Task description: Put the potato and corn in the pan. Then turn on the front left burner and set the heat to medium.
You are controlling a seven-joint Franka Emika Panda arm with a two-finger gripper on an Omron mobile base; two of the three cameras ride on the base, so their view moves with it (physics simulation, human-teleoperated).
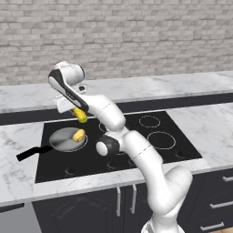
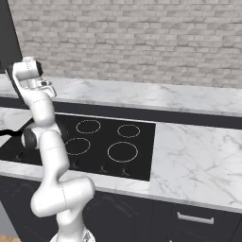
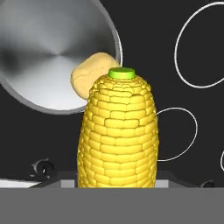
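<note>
yellow cob: the corn (image 3: 117, 131), a short bright yellow cob of bumpy rowed kernels with a flat green tip, stands up from the bottom of the hand view, its long axis running straight out along the jaws' line, green end leading.
jaws: closed on the lower end of the cob, as far as can be judged; the finger tips themselves are hidden behind it, so how wide they stand cannot be read. in the left base view the gripper (image 1: 73, 107) hangs above the cooktop with the cob (image 1: 80, 115) slanting down out of it.
key relation: the cob sits above and just off the rim of the pan (image 3: 26, 92), toward the burner rings; the pan's open middle lies up and to the left in the hand view. my judgement is that a short shift that way puts the cob over the bowl before release.
pan: round, shallow, shiny brushed grey metal (image 1: 59, 141), long straight black handle reaching toward the surface's left side.
potato: small tan-yellow oval lump (image 3: 89, 72), matte and faintly creased, already inside the pan against its near rim (image 1: 78, 135).
cooktop: flat glossy black glass (image 1: 136, 157) with thin white rings.
surface: pale veined marble (image 1: 214, 123).
wall: grey brick (image 1: 136, 36), rough.
</note>
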